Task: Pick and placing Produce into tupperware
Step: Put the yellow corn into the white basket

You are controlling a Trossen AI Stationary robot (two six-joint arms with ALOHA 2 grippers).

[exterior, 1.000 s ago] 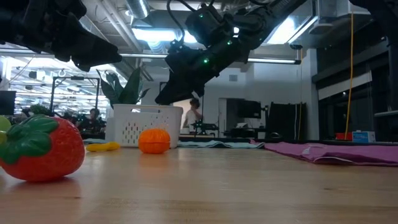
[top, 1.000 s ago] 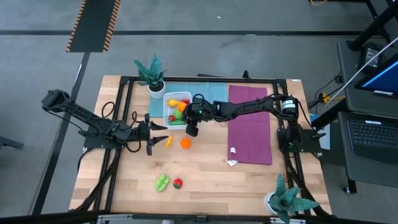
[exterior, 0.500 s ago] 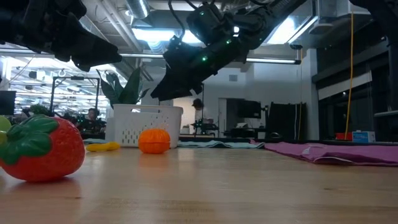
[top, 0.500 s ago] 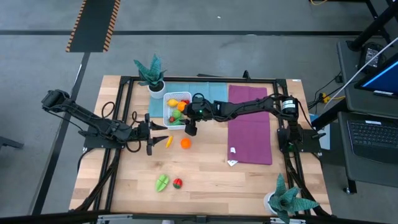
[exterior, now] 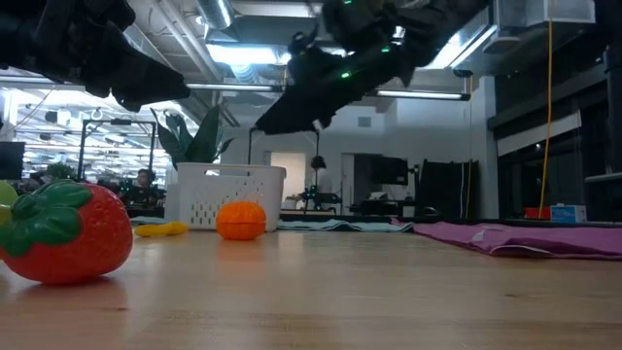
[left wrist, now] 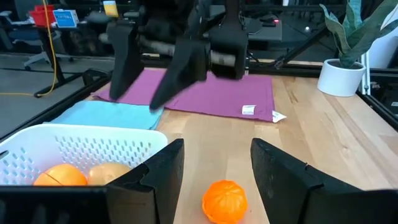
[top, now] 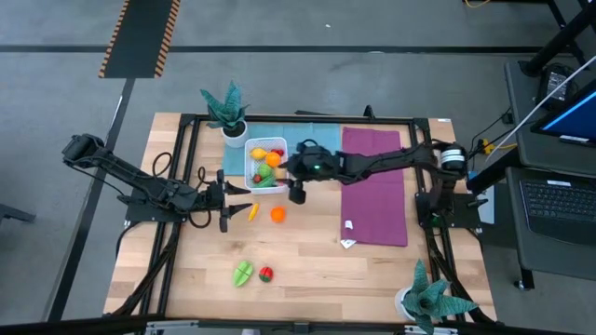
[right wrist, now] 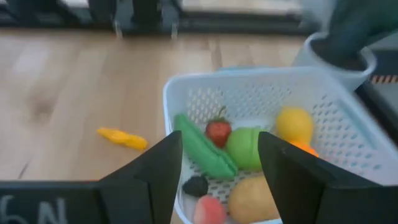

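Observation:
The white perforated tupperware (top: 264, 164) stands at the table's far middle and holds several produce pieces (right wrist: 249, 149): green, red, yellow, orange, tan and dark. An orange (top: 277, 214) and a small yellow piece (top: 252, 211) lie on the wood just near of it. A green piece (top: 242, 273) and a strawberry (top: 266, 274) lie farther toward the near edge. My right gripper (top: 297, 193) hangs open and empty above the table, just right of the tupperware. My left gripper (top: 229, 201) waits open, left of the yellow piece, with the orange (left wrist: 225, 200) ahead of it.
A purple cloth (top: 374, 186) covers the table's right side, and a teal cloth (top: 312, 138) lies behind the tupperware. Potted plants stand at the far left (top: 228, 112) and the near right corner (top: 430, 296). Bare wood lies between the orange and the near pieces.
My right gripper has drawn back from the tupperware toward the table's right and risen a little, opening wider and staying empty. The produce and my left arm have kept still.

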